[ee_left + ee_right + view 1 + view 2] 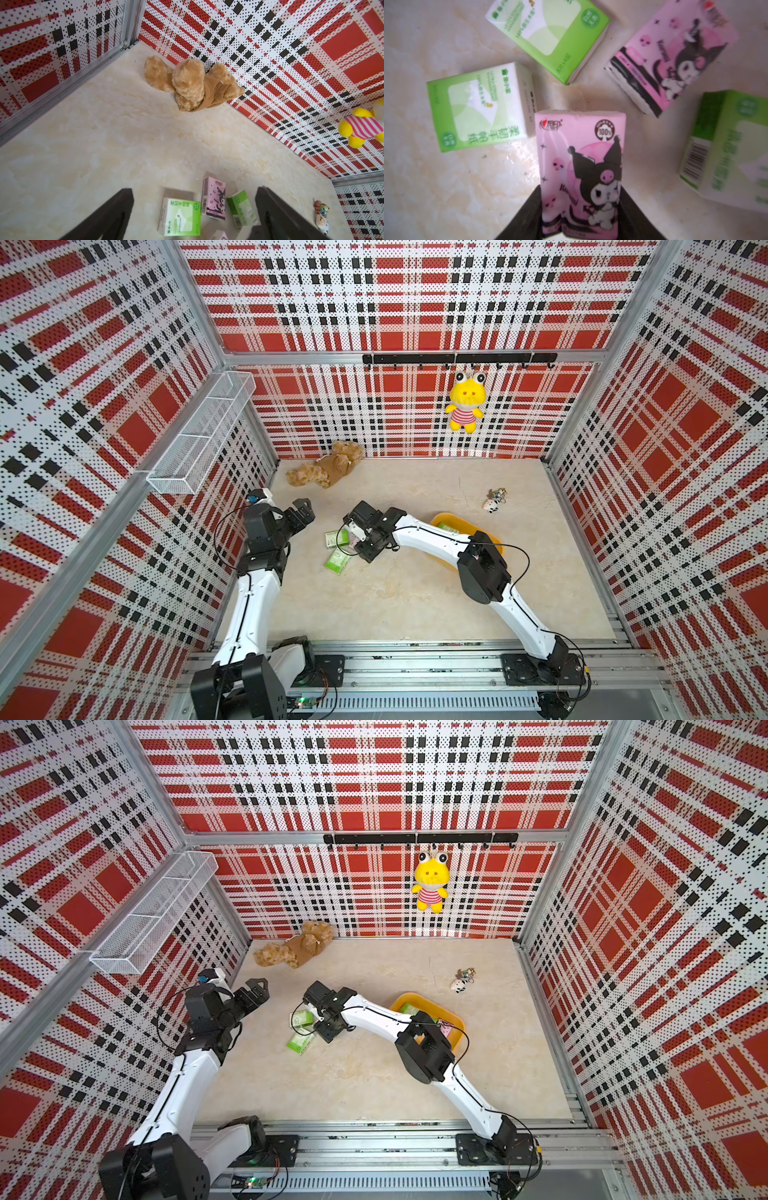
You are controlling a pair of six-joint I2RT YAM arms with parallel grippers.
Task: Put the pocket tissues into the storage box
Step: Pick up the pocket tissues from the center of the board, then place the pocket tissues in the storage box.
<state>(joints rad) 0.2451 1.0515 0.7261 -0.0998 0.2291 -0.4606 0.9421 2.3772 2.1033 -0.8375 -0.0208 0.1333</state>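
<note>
- Spanning the cell floor, the pale marbled tabletop [415, 605] carries everything listed below it except the wall-hung items.
- The right arm [432, 537] passes over the storage box's near side toward mid-table. Its right gripper [580, 191] is clamped on a held pink packet [579, 153], with one black finger pressed to each long side.
- The left arm [253, 597] stands at the table's left edge. The left gripper [306, 510] has its jaws spread wide with nothing between them, and is raised above the surface near the loose packets.
- A white wire basket [203, 435] hangs on the left wall.
- A tan teddy bear [328, 466] lies against the back wall.
- The yellow-orange storage box [444, 516] sits right of centre, partly hidden by the right arm. A boxed green packet [409, 1009] and a boxed pink packet [445, 1029] lie inside.
- A yellow frog plush [465, 402] hangs from the black hook rail [415, 358].
- Three loose green packets [477, 108] and a loose pink packet [675, 56] lie flat on the table around the held one.
- A keychain trinket [494, 499] lies well apart, toward the back right.
</note>
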